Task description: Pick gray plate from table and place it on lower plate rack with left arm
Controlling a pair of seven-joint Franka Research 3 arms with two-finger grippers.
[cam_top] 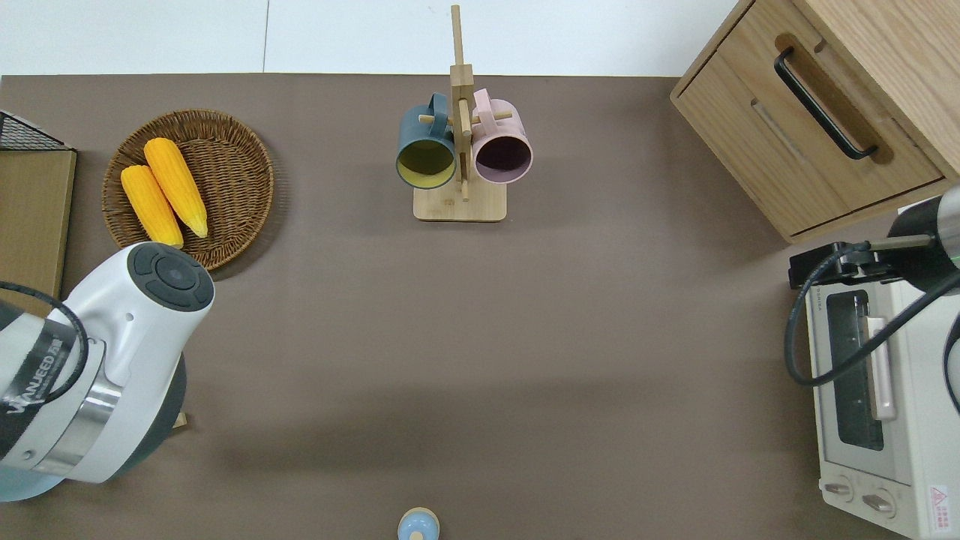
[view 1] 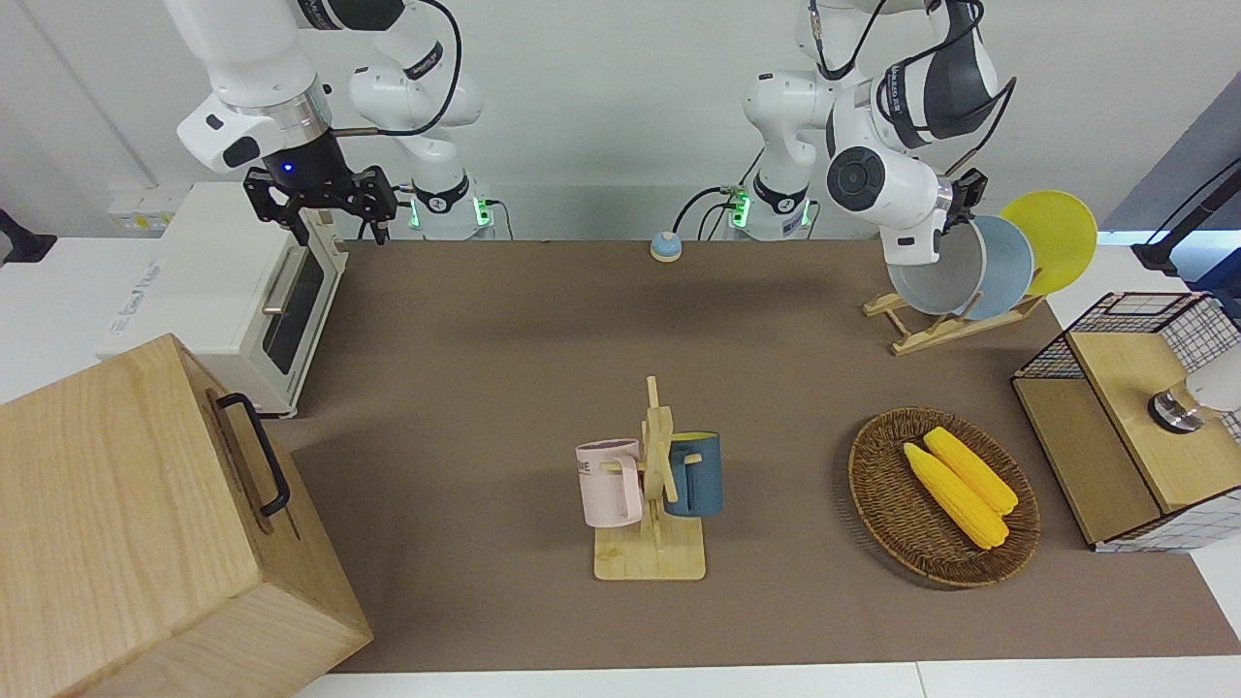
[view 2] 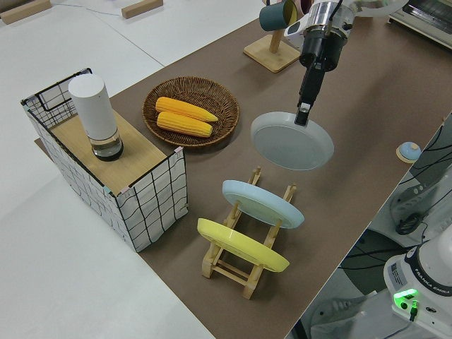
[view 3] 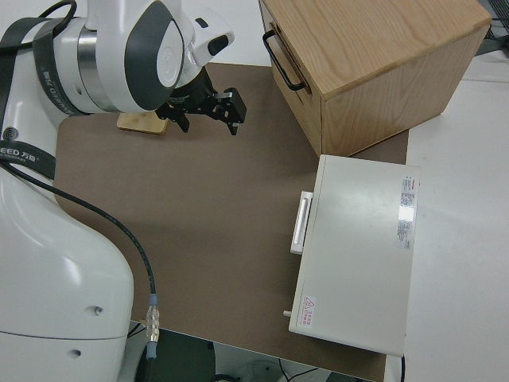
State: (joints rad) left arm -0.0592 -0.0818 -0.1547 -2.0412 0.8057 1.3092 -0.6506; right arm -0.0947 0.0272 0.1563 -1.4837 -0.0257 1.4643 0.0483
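Note:
My left gripper (view 2: 304, 119) is shut on the rim of the gray plate (view 2: 289, 145), which hangs tilted in the air. The plate (view 1: 933, 281) is at the end of the lower plate rack (view 1: 945, 328) that faces the right arm's end of the table. Its lower edge is close to the rack (view 2: 248, 272); I cannot tell whether they touch. A light blue plate (view 1: 1008, 264) and a yellow plate (view 1: 1055, 236) stand in the rack's slots. In the overhead view the left arm hides the gray plate. The right gripper (view 1: 334, 221) is parked and open.
A wicker basket (view 1: 873, 485) with two corn cobs lies farther from the robots than the rack. A wire crate (view 1: 1115, 427) with a white canister stands beside it. A mug stand (view 1: 652, 557) carries two mugs at mid-table. Toaster oven (view 1: 242, 291), wooden drawer box (view 1: 126, 504), small bell (view 1: 665, 246).

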